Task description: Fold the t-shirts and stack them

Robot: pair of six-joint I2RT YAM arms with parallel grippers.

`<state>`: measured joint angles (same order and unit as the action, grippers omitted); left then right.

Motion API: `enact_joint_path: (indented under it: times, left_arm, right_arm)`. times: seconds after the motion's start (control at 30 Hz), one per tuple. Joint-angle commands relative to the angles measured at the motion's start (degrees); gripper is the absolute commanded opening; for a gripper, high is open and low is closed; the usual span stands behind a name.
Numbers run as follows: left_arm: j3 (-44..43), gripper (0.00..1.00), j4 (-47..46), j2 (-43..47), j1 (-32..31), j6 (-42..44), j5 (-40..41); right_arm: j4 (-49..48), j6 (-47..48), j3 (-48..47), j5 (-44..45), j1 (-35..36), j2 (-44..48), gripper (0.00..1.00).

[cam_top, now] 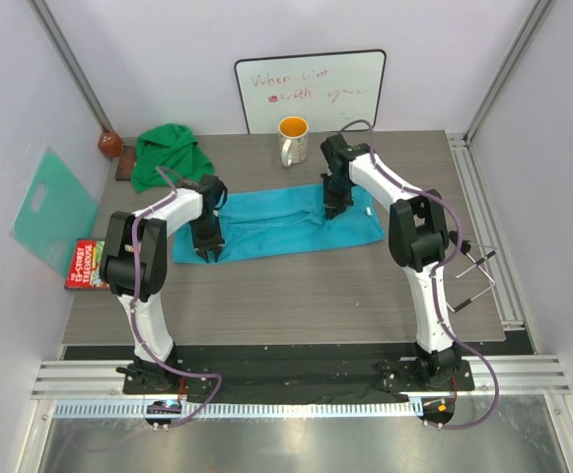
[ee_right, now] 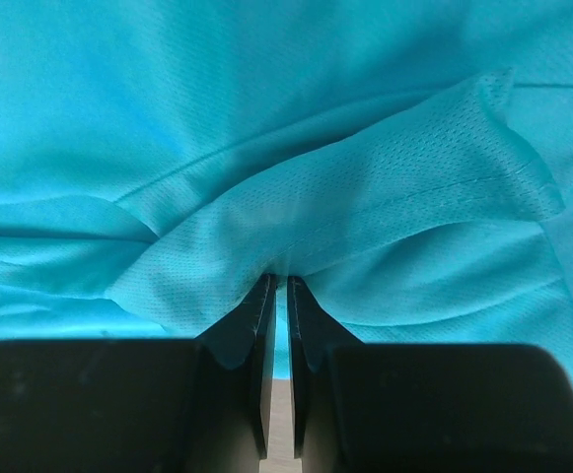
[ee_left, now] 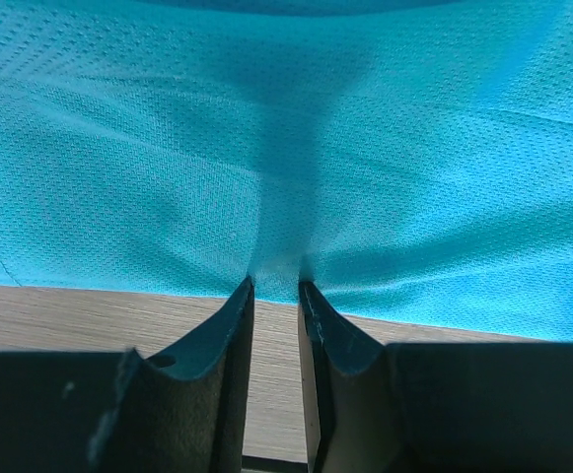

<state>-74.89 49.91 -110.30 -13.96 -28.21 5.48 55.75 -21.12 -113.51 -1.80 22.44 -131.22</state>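
My left gripper (cam_top: 206, 252) (ee_left: 276, 284) is nearly closed on the near hem of the blue t-shirt (cam_top: 276, 229) (ee_left: 286, 128); the two dark, curved fingers (ee_left: 217, 340) stand a narrow slot apart, and the cloth puckers into their tips, a shadowed crease running up from them; below the tips, pale wood-grain desk (ee_left: 89, 315) shows through the slot. My right gripper (cam_top: 333, 209) (ee_right: 277, 280) is pinched almost shut on a raised fold of the same t-shirt (ee_right: 266, 99); a sliver of blue sits between its fingers, and a stitched hem runs across the fold just above the tips.

The cloth is a fine mesh knit, dotted with tiny holes, soft and matte; it lies on the desk (cam_top: 296, 296) as a long, flattened band stretched from my left gripper across to my right one, with loose wrinkles around the right gripper and a ragged corner past it.

The green t-shirt (cam_top: 171, 153) is a crumpled heap beyond my left gripper, apart from the blue one. A cream mug (cam_top: 293, 140) with an orange inside stands beyond the blue band, just left of my right gripper; a rounded whiteboard (cam_top: 311, 89) with faint red writing leans on the wall behind it. Well left of my left gripper a stiff mint sheet (cam_top: 54, 209) with a handle hole leans against the side wall, and a red book (cam_top: 87, 263) lies flat beside its lower end.
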Motion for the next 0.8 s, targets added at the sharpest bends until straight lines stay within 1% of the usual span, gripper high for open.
enact_joint_path:
  times: [0.0, 0.23, 0.4, 0.57, 0.63, 0.77]
  left_arm:
    - [1.06, 0.25, -1.04, 0.35, -0.11, 0.52, -0.11]
    - [1.24, 0.25, -1.31, -0.09, -0.11, 0.70, -0.55]
    - [1.06, 0.24, -1.31, -0.53, -0.11, 0.87, -0.90]
    - [0.80, 0.25, -0.96, -1.32, -0.11, 1.14, -1.52]
    - [0.89, 0.27, -0.96, -1.32, -0.11, 1.22, -1.52]
    - [1.06, 0.28, -0.96, -1.49, -0.11, 1.14, -1.70]
  right_arm:
    - [-1.60, -1.11, -4.34, 0.05, 0.59, -0.44, 0.14]
    - [-2.04, -1.99, -9.70, -0.48, 0.68, -3.16, 0.14]
    - [-3.62, -2.52, -11.29, -0.66, 0.68, -4.04, 0.15]
    - [-3.89, -2.26, -16.29, -1.36, 0.68, -5.98, 0.16]
    - [-3.89, -2.43, -18.57, -1.53, 0.59, -5.63, 0.18]
    - [-4.15, -2.52, -22.27, -2.85, 0.50, -3.87, 0.20]
